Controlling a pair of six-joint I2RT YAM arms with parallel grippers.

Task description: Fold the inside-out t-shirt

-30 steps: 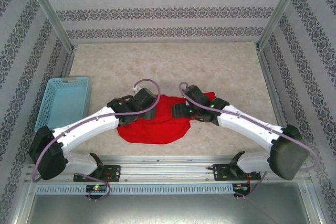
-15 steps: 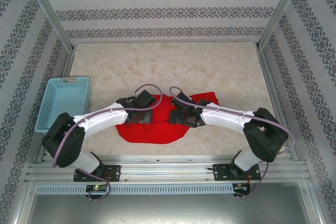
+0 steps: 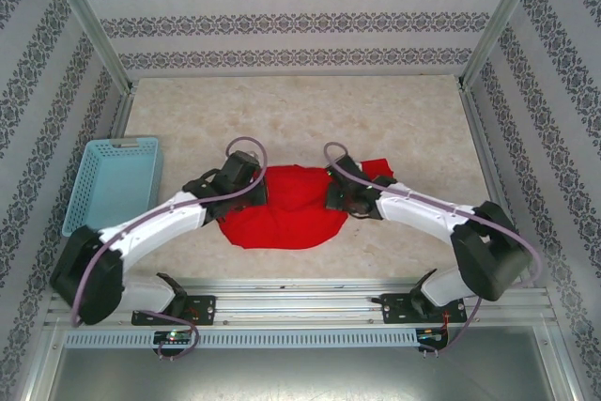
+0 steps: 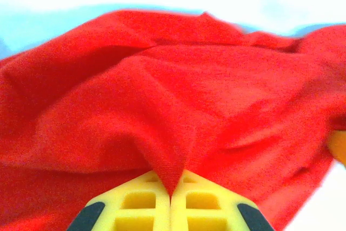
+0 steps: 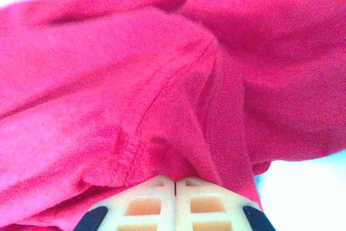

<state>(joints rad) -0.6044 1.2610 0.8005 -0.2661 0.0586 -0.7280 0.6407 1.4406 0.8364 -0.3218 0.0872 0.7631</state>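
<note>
The red inside-out t-shirt lies bunched in a rounded heap on the table in front of the two arms, with one corner sticking out to the back right. My left gripper sits at the heap's left edge. In the left wrist view its yellow fingers meet on a peaked fold of the t-shirt, so the left gripper is shut on it. My right gripper is at the heap's right edge. The right gripper is shut on a wrinkle of the t-shirt beside a stitched seam.
A light blue mesh basket stands at the table's left side. Patterned walls and metal posts close in the table. Bare beige tabletop stretches behind the shirt. The arms' mounting rail runs along the near edge.
Both grippers have gone from open to shut, each pinching red cloth. Both arms shifted position at the heap's sides, and the heap now sits a little rounder between them.
</note>
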